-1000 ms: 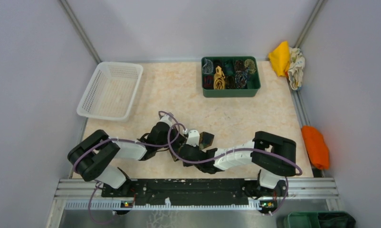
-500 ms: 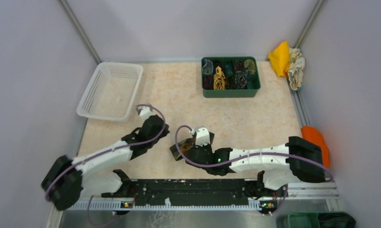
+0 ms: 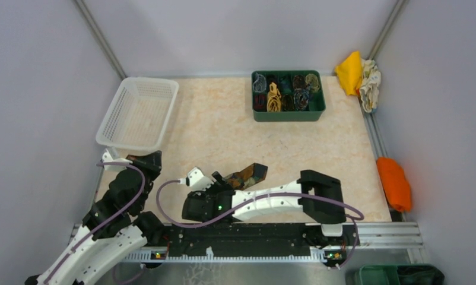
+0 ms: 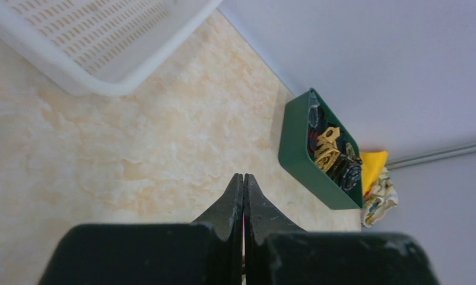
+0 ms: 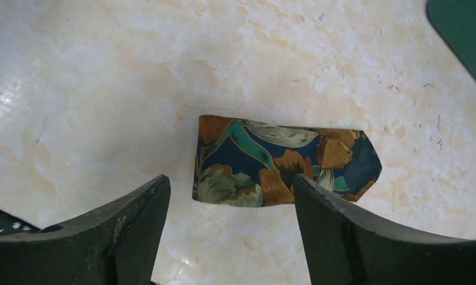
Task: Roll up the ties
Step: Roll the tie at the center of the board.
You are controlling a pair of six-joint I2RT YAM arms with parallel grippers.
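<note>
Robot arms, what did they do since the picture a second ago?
The left gripper, shut, swung away left toward the white basket. The right gripper opened and let go of the folded tie, now on the table. Green bin and basket stayed put.

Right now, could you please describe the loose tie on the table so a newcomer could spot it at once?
On the pale marbled table, look near the front edge, away from the green bin at the back. Before the open right gripper lies a flat folded tie, dark blue with orange-brown and green blotches; the other ties all sit inside the bin.
</note>
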